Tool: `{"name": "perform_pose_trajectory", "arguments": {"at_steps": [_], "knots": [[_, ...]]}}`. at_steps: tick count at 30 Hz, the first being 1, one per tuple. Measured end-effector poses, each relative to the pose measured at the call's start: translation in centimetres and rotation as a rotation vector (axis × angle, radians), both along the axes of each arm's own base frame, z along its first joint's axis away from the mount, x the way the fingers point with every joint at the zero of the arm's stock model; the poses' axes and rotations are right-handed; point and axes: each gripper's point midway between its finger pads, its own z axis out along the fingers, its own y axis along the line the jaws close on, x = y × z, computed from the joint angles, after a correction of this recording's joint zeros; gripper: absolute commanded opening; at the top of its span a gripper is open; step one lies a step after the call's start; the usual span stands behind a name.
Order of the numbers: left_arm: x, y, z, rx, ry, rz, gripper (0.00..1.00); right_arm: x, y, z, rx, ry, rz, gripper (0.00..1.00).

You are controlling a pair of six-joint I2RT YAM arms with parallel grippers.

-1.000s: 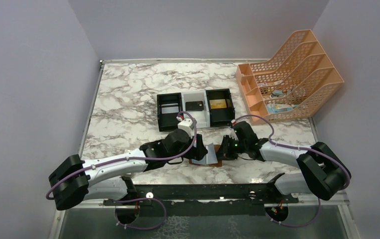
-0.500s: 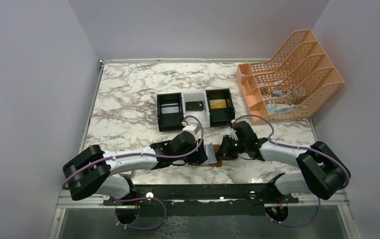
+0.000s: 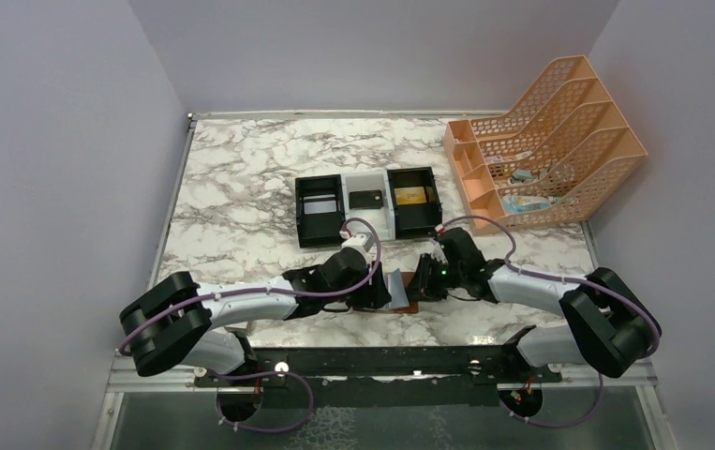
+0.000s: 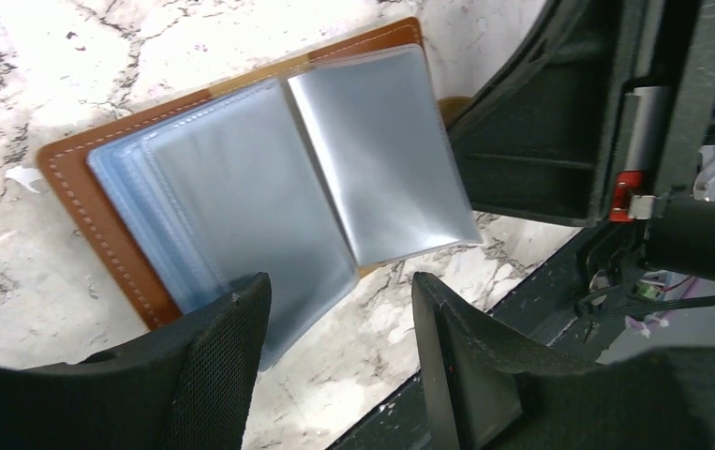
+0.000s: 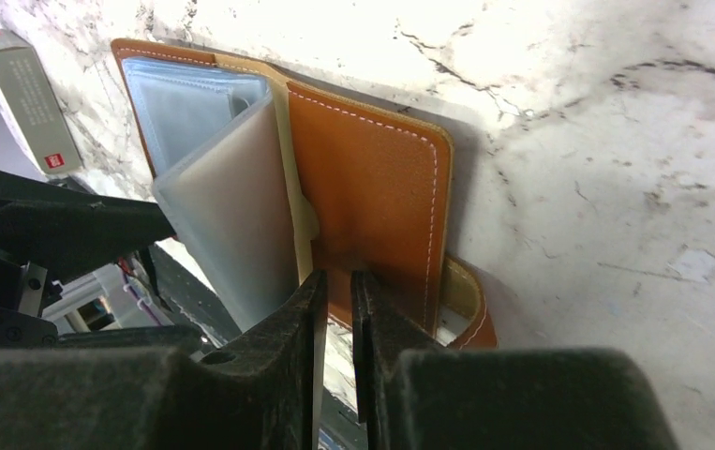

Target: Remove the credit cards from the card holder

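- Left wrist view: the left gripper, jaws apart and empty, hovers at the near edge of the card holder, spread open just ahead.
- Its spine runs away from that gripper; pale sleeves fan upward, credit cards inside not distinguishable.
- The right gripper, jaws narrow, is over the brown right-hand cover.

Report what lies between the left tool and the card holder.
Nothing. In the left wrist view, the card holder's sleeve edge reaches between the open left tool's fingers.
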Motion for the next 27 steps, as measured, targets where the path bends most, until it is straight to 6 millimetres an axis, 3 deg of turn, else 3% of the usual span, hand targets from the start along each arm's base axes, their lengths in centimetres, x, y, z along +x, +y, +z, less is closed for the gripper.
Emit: {"name": "perform_pose_trajectory", "arguments": {"at_steps": [5,13,16,25,27], "knots": [[0.3,0.5,-0.3,0.034,0.001,0.013,0.57,0.5,-0.7,1.0,-0.048,-0.025,-0.021,0.25],[0.9,0.9,-0.4,0.069,-0.006,0.036,0.56,2.6,-0.6,6.4,-0.043,-0.193,-0.008,0.46],[1.0,1.0,-0.4,0.070,-0.008,0.040,0.55,2.7,0.0,8.0,-0.008,-0.250,0.053,0.46],[1.2,1.0,-0.4,0.071,-0.014,0.053,0.51,1.3,1.1,8.9,0.072,-0.265,0.167,0.42],[1.3,0.8,-0.5,0.073,-0.013,0.052,0.50,1.3,1.3,9.0,0.080,-0.268,0.173,0.34]]}}
